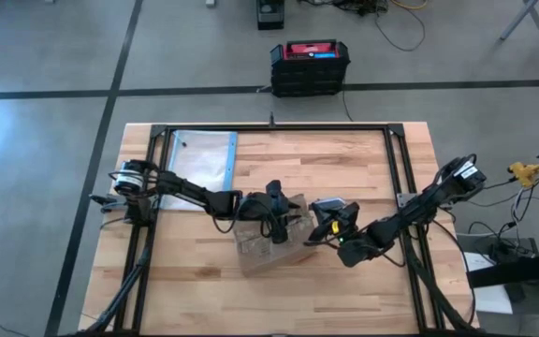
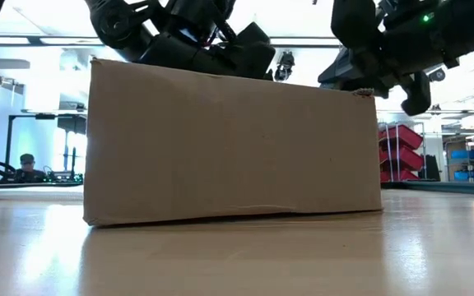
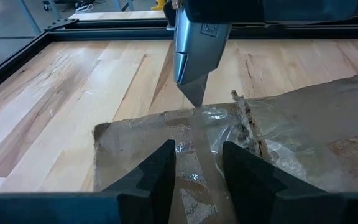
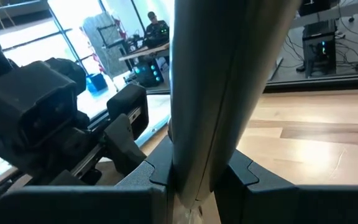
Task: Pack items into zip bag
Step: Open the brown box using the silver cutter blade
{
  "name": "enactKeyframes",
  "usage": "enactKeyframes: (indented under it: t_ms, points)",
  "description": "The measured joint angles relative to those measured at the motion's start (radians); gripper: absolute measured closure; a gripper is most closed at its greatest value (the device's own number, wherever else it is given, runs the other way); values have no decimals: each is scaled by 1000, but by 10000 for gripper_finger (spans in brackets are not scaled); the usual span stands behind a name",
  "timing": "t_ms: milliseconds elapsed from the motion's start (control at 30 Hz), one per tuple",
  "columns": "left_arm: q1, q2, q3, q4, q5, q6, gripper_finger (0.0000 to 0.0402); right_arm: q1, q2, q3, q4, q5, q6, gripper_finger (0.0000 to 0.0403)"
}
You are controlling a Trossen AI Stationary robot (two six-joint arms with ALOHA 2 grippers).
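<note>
The wooden table (image 1: 344, 159) carries a brown cardboard box (image 1: 268, 245) near its middle, the landmark here. The zip bag (image 1: 199, 159), clear with a blue strip, lies flat well away from the box, toward the far left corner. Over the box the left gripper (image 3: 197, 171) hangs with its fingers narrowly apart above taped plastic. The right gripper (image 4: 194, 180), just beside the box's right end, clamps a slim grey tool (image 4: 222, 81).
</note>
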State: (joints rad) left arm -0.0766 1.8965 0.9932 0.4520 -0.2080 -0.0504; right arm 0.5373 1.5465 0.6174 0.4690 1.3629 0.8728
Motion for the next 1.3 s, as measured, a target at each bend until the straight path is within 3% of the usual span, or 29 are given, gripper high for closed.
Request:
enactKeyframes:
  t_ms: [1300]
  points:
    - [12, -4, 2, -87, -72, 14, 283, 52, -7, -1, 6, -42, 149, 351]
